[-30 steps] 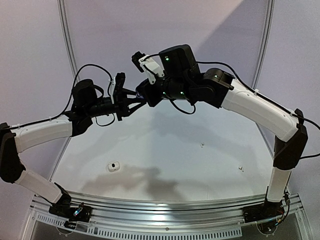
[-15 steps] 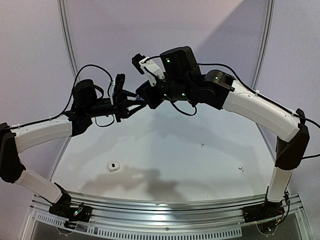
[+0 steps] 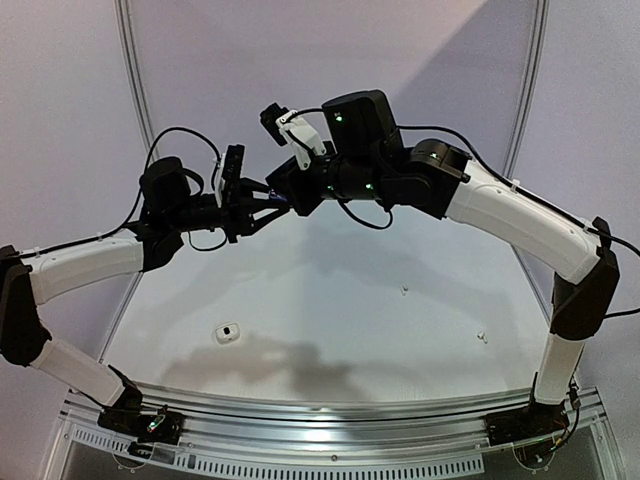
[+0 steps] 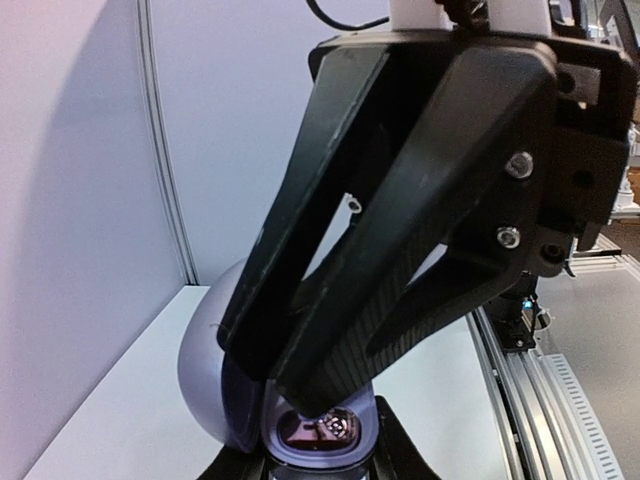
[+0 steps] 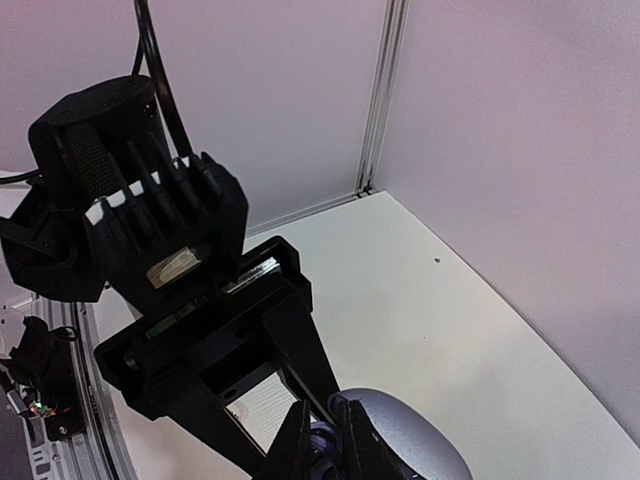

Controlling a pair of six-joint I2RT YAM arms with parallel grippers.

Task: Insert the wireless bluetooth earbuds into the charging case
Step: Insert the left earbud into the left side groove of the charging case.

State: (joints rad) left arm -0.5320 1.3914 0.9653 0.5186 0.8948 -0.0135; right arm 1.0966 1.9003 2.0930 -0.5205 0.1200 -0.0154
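High over the table's back, my left gripper (image 3: 274,201) is shut on the open grey-purple charging case (image 4: 318,447), whose domed lid (image 4: 203,368) stands to the left. My right gripper (image 4: 318,402) reaches into the case from above, its tips at the socket. Its jaws (image 5: 325,440) are shut on a small dark purple earbud (image 5: 323,458), partly hidden between the fingers. Beside them in the right wrist view is the case lid (image 5: 405,440). Two tiny white earbuds (image 3: 404,291) (image 3: 481,337) lie on the table at the right.
A small white case (image 3: 228,333) lies on the table at the front left. A metal rail (image 3: 330,410) runs along the near edge. The wall panels stand close behind both grippers.
Both grippers, still joined at the case, have drifted slightly left. Nothing was let go.
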